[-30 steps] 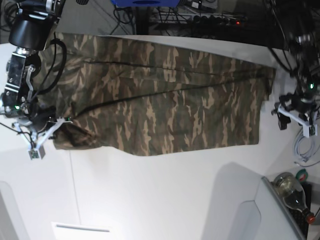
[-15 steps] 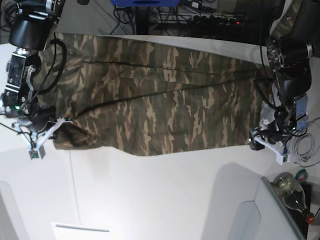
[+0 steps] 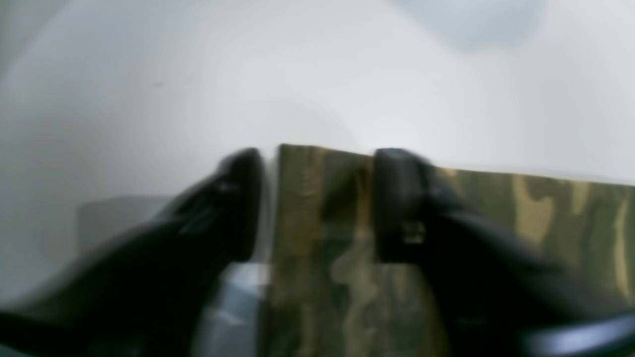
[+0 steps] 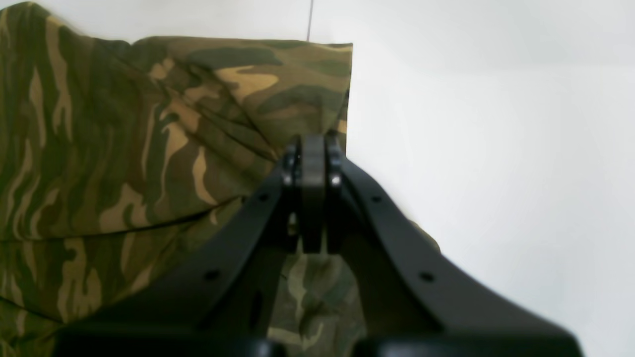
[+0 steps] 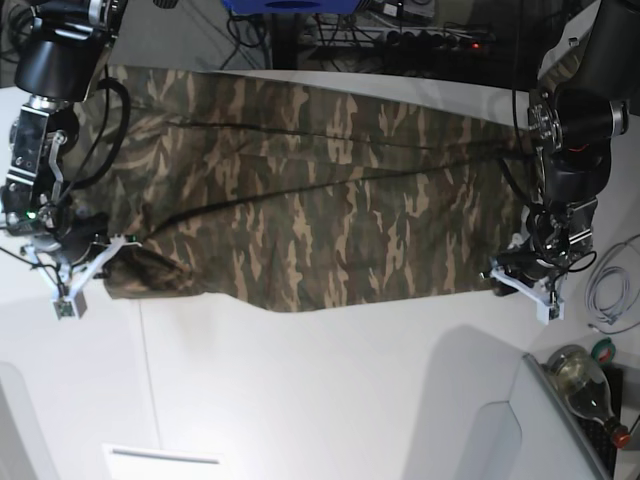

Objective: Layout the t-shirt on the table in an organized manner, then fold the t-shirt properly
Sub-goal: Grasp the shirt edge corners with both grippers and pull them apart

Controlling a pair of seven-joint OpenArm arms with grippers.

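Note:
The camouflage t-shirt lies spread wide across the white table. My right gripper is at its near left corner. In the right wrist view that gripper is shut on a bunched fold of the t-shirt. My left gripper sits low at the near right corner. In the blurred left wrist view its jaws stand apart around the corner of the t-shirt, with a sliver of table showing beside one finger.
A glass bottle lies at the bottom right beside a grey panel. White cable is coiled right of the left arm. Cables and a power strip run behind the table. A thin dark seam crosses the tabletop.
The left arm has swung in from the table's right edge down onto the shirt's near right corner, and its jaws have narrowed. The right arm has held still.

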